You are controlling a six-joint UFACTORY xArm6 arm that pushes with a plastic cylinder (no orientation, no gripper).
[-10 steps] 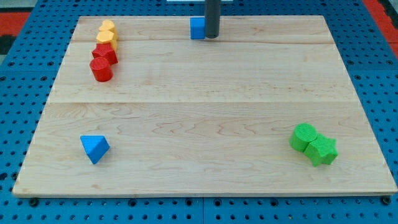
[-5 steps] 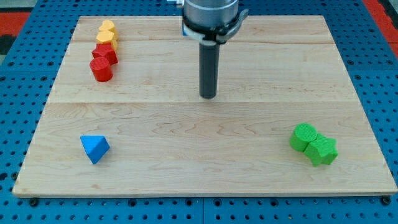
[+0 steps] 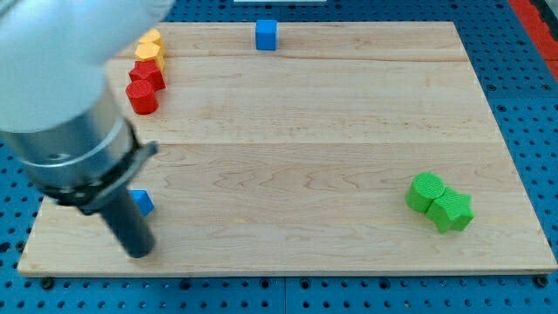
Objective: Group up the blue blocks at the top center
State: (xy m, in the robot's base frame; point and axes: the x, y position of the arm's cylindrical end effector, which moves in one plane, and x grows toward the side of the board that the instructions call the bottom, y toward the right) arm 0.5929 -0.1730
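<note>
My tip [image 3: 139, 253] rests on the wooden surface [image 3: 305, 166] just below the mostly hidden blue block [image 3: 142, 202], far from the blue cube [image 3: 266, 34] at the top center.

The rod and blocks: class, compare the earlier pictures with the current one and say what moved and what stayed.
My tip swept from the top center, beside the blue cube, down to the view's bottom left. It now sits just below the blue triangular block, which the arm mostly hides. The blue cube shifted slightly left and back; the red blocks, yellow blocks and green blocks kept their places.
</note>
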